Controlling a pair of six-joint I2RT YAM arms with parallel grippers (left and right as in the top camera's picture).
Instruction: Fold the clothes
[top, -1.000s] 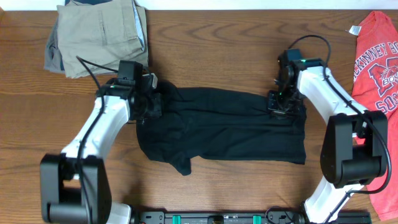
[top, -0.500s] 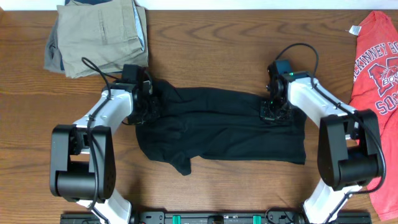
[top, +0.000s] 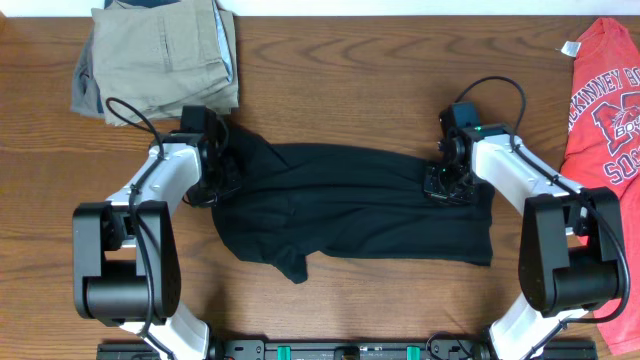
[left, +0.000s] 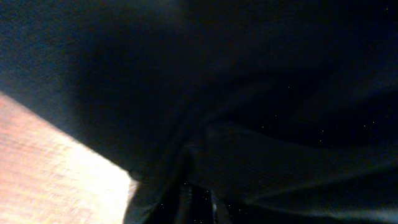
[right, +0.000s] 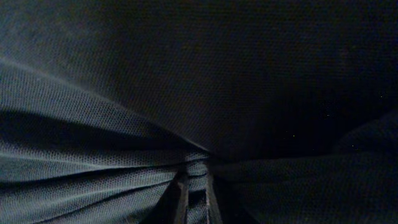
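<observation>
The hands had drawn apart since half a second earlier. The left hand (top: 218, 170) had gone toward the left edge of the bench (top: 350, 90) while the right hand (top: 448, 180) had hardly moved sideways, and the cloth between them lay stretched longer.

Left hand: clenched on a bunched fold of the black T-shirt (top: 350, 210). In the wrist view the fabric (left: 280, 93) gathered down into the fingers (left: 186, 200), with bare wood (left: 50, 168) just beside the shirt's edge.

Right hand: likewise clenched on the shirt. Creases of the fabric (right: 217, 74) ran into the pinch between its fingers (right: 180, 194).

Black T-shirt: lying across the middle of the bench, lengthwise from left to right, held at its two far corners. Its near-left corner was rumpled, with a flap pointing toward the near edge.

Khaki trousers (top: 160, 60): folded at the far left corner, close to the shirt.

Red T-shirt (top: 605, 110): draped along the right edge.
</observation>
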